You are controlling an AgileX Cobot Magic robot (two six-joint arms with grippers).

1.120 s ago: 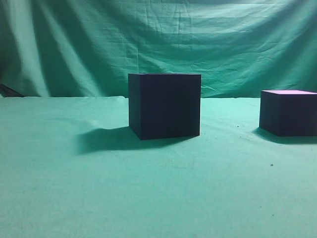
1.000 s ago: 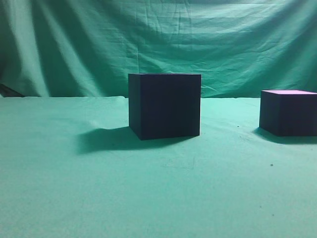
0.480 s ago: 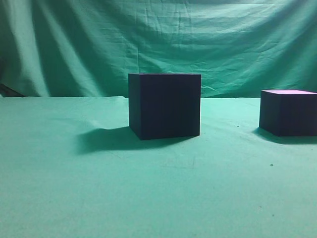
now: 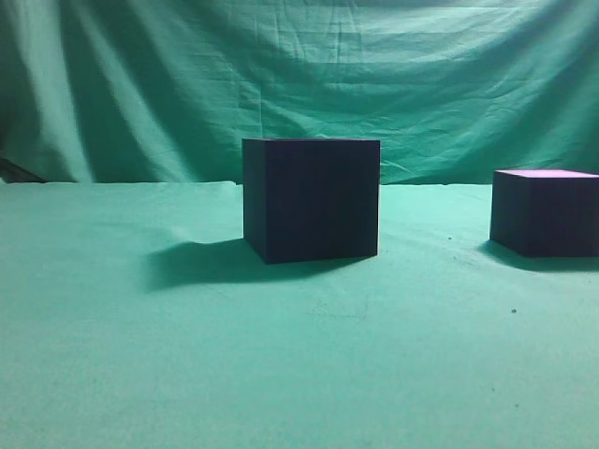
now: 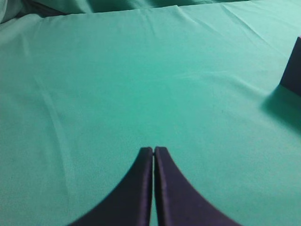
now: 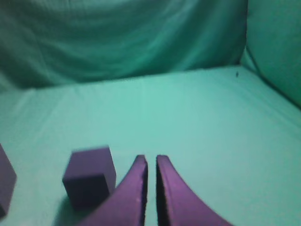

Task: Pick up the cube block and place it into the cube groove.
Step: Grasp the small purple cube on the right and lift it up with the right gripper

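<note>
On the green cloth-covered surface [image 4: 299, 374] we see two dark cubes in the exterior view. The cube groove [image 4: 312, 198], the larger and taller of the two, stands near the middle of that view with sharp edges, casting a shadow to its left. The cube block [image 4: 546, 213] sits well apart from it at the right edge of the view, partly cut off by the frame, its pale pinkish top face showing as a thin strip. Both stand upright on the cloth, and neither arm appears in this view. A wrinkled green backdrop [image 4: 299, 84] hangs behind the surface.

In the left wrist view our left claw [image 5: 154, 149] has its two dark fingers pressed together with only a hairline seam between them, holding nothing, and bare cloth lies beyond the tips. A dark corner of a cube shows at the right edge of that view; we cannot tell from there which cube it is.

In the right wrist view our right claw [image 6: 151, 159] is nearly closed, with a narrow slit between its fingers and nothing in it. The cube block [image 6: 90, 176] rests on the cloth just to the left of the fingers, apart from them. Another dark shape, the cube groove [image 6: 6, 181], shows at the far left edge.
</note>
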